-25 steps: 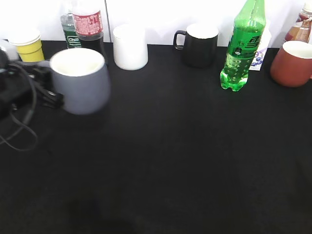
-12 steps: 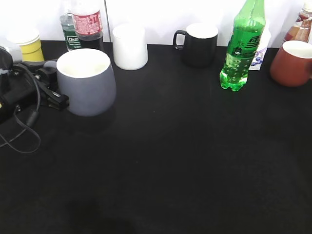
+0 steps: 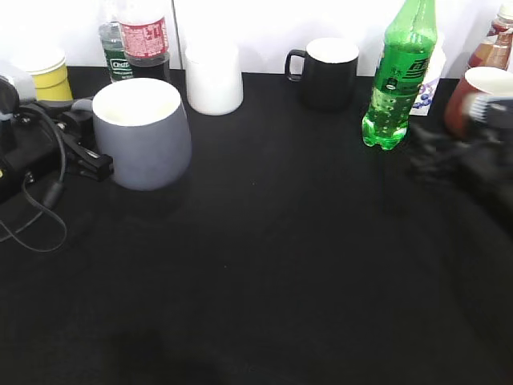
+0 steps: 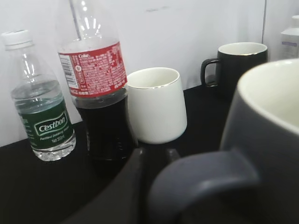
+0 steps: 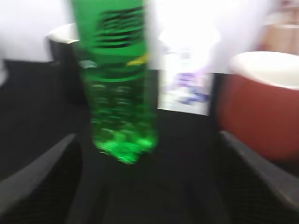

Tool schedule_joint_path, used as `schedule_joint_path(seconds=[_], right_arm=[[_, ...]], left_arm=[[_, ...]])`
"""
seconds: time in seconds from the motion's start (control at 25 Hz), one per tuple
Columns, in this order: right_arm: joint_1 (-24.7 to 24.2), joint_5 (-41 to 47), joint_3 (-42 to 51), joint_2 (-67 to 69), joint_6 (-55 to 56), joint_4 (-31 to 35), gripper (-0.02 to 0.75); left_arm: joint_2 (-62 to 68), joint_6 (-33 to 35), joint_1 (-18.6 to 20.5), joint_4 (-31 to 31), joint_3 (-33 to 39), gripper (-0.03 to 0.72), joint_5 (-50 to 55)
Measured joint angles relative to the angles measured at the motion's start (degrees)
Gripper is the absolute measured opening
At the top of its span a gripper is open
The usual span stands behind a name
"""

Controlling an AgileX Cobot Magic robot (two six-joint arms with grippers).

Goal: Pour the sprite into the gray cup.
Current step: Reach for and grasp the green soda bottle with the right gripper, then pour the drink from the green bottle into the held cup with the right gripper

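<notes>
Here, we set it out by label:

Sprite: we see it upright at the back right of the black table; in the right wrist view it stands ahead of the right gripper, just left of the midline between the fingers, apart from both.

Right gripper: we see its two dark fingers spread wide with nothing between them; in the exterior view it is a blur just right of the bottle.

Gray cup: we see it upright, its handle pointing toward the left gripper and lying at the fingers.

Left gripper: we see its fingers closed on the cup's loop handle in the left wrist view.

Contents, gray cup: white inside; we cannot tell whether anything is in it.

Contents, sprite: liquid with bubbles in the lower part.

Cola bottle: beyond the left fingers, dark liquid in the lower half.

Small water bottle: left of the cola, clear.

White cup: right of the cola.

Black mug: farther right.

Red mug: right of the sprite, beyond the right finger.
</notes>
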Motion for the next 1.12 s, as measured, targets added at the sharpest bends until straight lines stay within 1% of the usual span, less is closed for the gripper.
schedule_joint_path(seconds=[0.12, 0.24, 0.28, 0.36, 0.52, 0.6, 0.76, 0.84, 0.88, 0.92, 1.0, 1.08, 1.12], right_arm=[[0.0, 1.0, -8.3, 5.5, 0.5, -2.2, 0.671], [0.0, 3.4, -14.9, 9.2, 0.6, -2.6, 0.671], [0.0, 3.7, -16.9, 10.6, 0.6, -2.5, 0.671], [0.0, 4.0, -20.4, 13.3, 0.6, -0.1, 0.671], [0.0, 4.6, -26.5, 18.5, 0.6, 0.4, 0.661], [0.0, 4.4, -28.3, 20.7, 0.6, 0.4, 0.615], [0.0, 3.4, -28.5, 21.4, -1.3, 0.4, 0.445], [0.0, 3.1, -27.8, 20.9, -2.7, -0.2, 0.417], [0.0, 3.3, -26.1, 18.9, -2.9, -1.4, 0.417], [0.0, 3.3, -24.6, 15.9, -2.9, -4.3, 0.415], [0.0, 3.4, -21.8, 9.2, -3.0, -13.0, 0.415], [0.1, 6.7, -21.5, 5.4, -3.4, -23.0, 0.415], [0.9, 8.0, -21.5, 5.2, -4.9, -25.7, 0.415]], left_arm=[[0.0, -0.3, 0.0, 0.0, 0.0, 0.085, 0.0], [0.0, -0.3, 0.0, 0.0, 0.0, 0.085, 0.0], [0.0, -0.3, 0.0, 0.1, 0.0, 0.085, 0.0], [0.0, -0.3, 0.0, 0.1, 0.0, 0.085, 0.0], [0.0, -0.3, 0.0, 0.4, 0.0, 0.085, 0.0], [0.0, -0.3, 0.0, 0.5, 0.0, 0.085, 0.0], [0.0, -0.3, 0.0, 0.5, 0.0, 0.085, 0.0], [0.0, -0.3, 0.0, 0.5, 0.0, 0.085, 0.0], [0.0, -0.3, 0.0, 0.9, 0.0, 0.085, 0.0], [0.0, -0.4, 0.0, 2.3, 0.0, 0.085, 0.0], [0.0, -1.8, 0.0, 5.6, 0.0, 0.085, 0.0], [0.0, -3.2, 0.0, 7.6, 0.0, 0.085, 0.0], [0.0, -3.8, 0.0, 9.1, 0.0, 0.085, 0.0]])
